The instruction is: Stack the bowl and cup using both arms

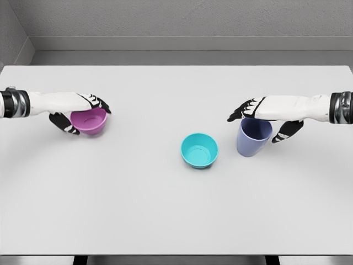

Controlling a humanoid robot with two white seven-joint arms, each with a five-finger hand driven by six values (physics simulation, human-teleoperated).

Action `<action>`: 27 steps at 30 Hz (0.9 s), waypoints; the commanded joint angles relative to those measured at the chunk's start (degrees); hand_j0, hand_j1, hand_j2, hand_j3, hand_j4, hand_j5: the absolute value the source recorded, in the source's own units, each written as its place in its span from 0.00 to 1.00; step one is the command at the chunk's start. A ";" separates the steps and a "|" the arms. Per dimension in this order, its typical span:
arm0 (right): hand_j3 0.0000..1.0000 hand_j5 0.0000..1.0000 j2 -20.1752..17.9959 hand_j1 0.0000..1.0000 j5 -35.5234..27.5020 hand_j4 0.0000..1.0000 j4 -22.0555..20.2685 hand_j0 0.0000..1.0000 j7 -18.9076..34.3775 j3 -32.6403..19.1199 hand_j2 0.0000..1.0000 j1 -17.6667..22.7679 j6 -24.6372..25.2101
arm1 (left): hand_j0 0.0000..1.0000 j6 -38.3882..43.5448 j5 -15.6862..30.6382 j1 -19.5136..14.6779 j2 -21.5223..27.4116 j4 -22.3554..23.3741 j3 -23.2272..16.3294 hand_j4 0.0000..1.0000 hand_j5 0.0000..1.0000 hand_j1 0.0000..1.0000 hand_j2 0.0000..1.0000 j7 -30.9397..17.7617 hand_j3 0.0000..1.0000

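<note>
In the head view, the left hand (83, 113) at the middle left of the frame is wrapped around the purple bowl (89, 121), with fingers over the far rim and thumb at the near side, so it grips the bowl. At the middle right, the right hand (263, 118) is still open around the blue cup (253, 138), with its thumb off the cup's side. The teal bowl (199, 150) stands free near the centre of the white table (165, 221), just left of the cup. I judge only the left grasp is taken, so the lift comes once the right hand grips the cup. Raise each one straight up and keep it level; then bring the purple bowl over the teal bowl slowly, without touching the cup
</note>
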 commanded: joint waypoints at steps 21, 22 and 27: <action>1.00 1.00 -0.21 1.00 -0.19 1.00 -0.09 1.00 0.05 -0.16 1.00 0.62 0.11 | 0.59 0.08 1.57 -4.40 -6.32 -0.96 0.06 0.59 0.59 0.59 0.59 0.17 0.59; 1.00 1.00 -0.21 1.00 -0.19 1.00 -0.09 1.00 0.05 -0.16 1.00 0.53 0.11 | 0.59 0.08 1.66 -4.57 -6.94 -0.96 -0.03 0.59 0.59 0.59 0.59 0.17 0.59; 1.00 1.00 -0.12 1.00 -0.19 1.00 -0.09 1.00 0.05 -0.25 1.00 0.53 0.11 | 0.59 0.08 1.74 -5.19 -8.43 -0.96 -0.03 0.59 0.59 0.59 0.59 0.17 0.59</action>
